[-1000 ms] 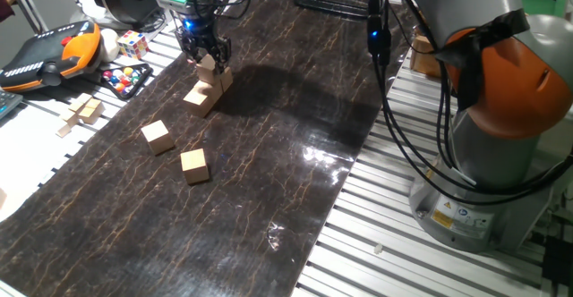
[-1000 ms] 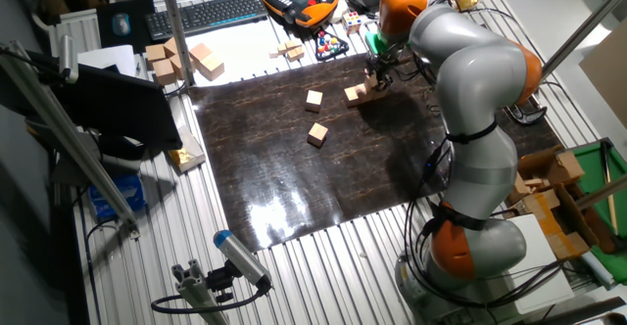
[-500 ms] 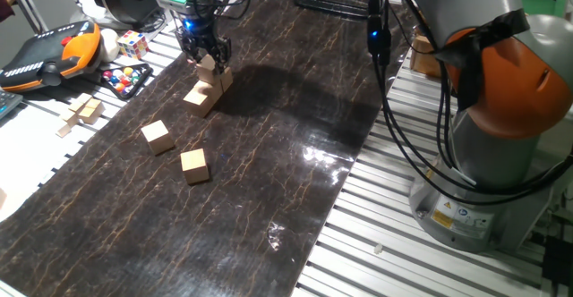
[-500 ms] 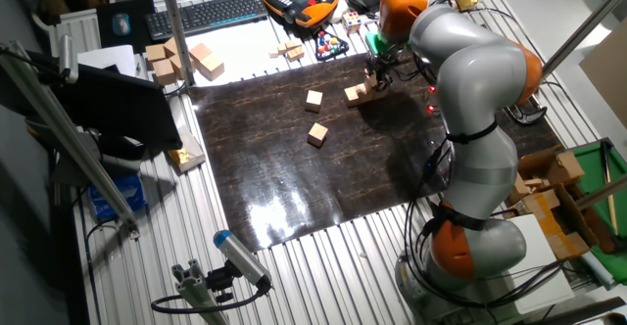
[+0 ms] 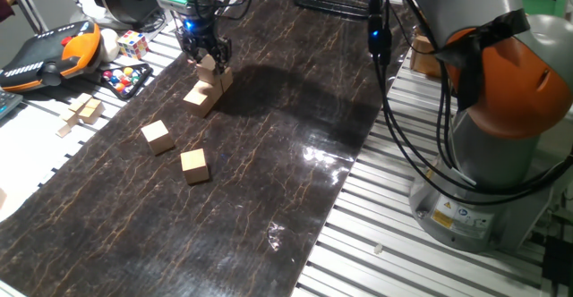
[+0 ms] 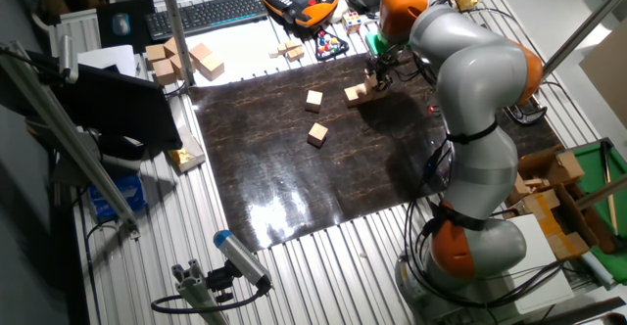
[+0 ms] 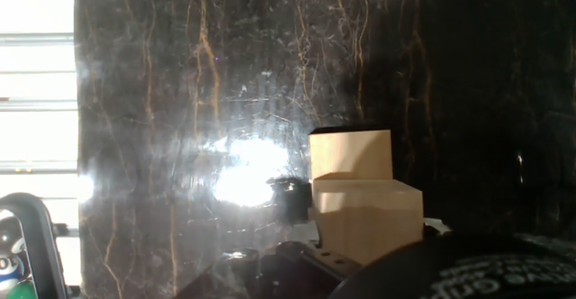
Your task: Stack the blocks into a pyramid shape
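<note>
At 11 o'clock in one fixed view: gripper [image 5: 208, 57] closed on a matte tan block [image 5: 208, 64] atop the stacked blocks [image 5: 202, 94] | two loose cubes [image 5: 158, 137] [image 5: 194, 165] at 8 o'clock on the glossy veined surface [image 5: 269, 145] | other fixed view: stack [image 6: 357, 94] at 1 o'clock | hand view: square-edged blocks [image 7: 364, 213] at 5 o'clock.

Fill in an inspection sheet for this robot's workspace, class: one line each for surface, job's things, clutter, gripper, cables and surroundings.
Surface: dark marbled mat with glare, on a slatted aluminium table.
Job's things: stacked blocks under the gripper; two loose blocks apart on the mat.
Clutter: puzzle cube, flat wooden pieces, orange teach pendant.
Gripper: gripper shut on the top block of the stack.
Cables: black cables hang along the arm.
Surroundings: keyboard on the table, behind the mat.
</note>
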`<state>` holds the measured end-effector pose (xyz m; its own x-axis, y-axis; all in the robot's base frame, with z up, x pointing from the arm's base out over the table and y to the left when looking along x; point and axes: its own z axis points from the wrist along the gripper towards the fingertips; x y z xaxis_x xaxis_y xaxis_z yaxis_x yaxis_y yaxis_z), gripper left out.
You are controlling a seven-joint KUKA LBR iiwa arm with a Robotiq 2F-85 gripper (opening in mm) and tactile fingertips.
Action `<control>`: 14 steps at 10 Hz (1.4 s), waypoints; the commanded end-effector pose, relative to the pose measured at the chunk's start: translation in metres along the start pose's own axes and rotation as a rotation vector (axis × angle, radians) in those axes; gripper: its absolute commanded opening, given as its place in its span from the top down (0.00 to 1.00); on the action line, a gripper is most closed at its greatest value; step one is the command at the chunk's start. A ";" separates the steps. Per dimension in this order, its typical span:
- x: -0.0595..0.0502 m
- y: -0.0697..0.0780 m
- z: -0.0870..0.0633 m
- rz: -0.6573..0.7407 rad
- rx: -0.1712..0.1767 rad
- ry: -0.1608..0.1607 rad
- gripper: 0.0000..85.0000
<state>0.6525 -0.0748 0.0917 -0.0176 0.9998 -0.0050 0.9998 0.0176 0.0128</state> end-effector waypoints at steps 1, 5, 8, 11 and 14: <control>0.000 0.001 -0.002 -0.004 -0.004 0.000 0.18; 0.001 0.001 -0.005 -0.023 -0.010 0.000 0.19; 0.004 -0.001 -0.017 -0.021 -0.009 0.000 0.18; 0.017 -0.003 -0.035 0.017 0.005 0.016 0.18; 0.041 -0.007 -0.045 0.066 0.007 0.020 0.18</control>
<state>0.6442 -0.0324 0.1363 0.0519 0.9985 0.0159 0.9986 -0.0520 0.0057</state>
